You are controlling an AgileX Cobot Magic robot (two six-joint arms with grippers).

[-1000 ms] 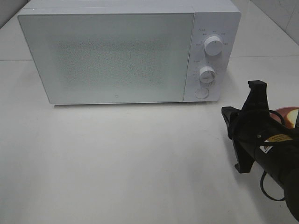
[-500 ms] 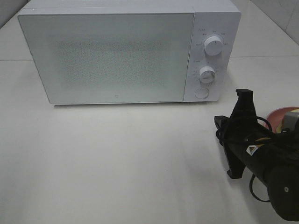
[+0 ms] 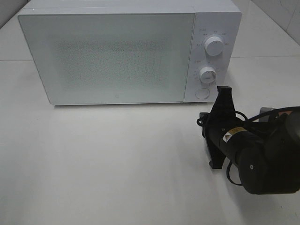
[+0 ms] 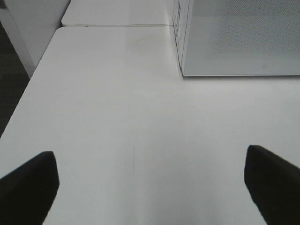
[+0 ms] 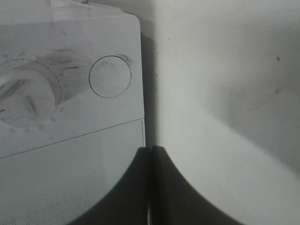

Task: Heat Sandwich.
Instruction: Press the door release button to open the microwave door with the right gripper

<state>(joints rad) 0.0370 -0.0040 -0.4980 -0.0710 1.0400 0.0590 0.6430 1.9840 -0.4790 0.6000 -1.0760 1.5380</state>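
Observation:
The white microwave (image 3: 112, 56) stands at the back of the table with its door shut. My right gripper (image 3: 206, 124) is shut with nothing in it, just in front of the control panel's lower right corner. In the right wrist view its shut fingertips (image 5: 150, 152) point at the microwave's edge below the round button (image 5: 110, 77). The left gripper (image 4: 150, 187) is open and empty over bare table, left of the microwave (image 4: 239, 37); it is out of the high view. The sandwich is hidden behind my right arm.
The control panel carries two dials (image 3: 214, 47) (image 3: 207, 74) above the round button (image 3: 202, 93). The white table (image 3: 117, 159) runs wide in front of the microwave. Its left edge (image 4: 28, 89) drops to a dark floor.
My right arm has swung left and toward the microwave's control panel, staying shut. It now covers the pink plate seen at the right edge earlier. The left gripper stays open.

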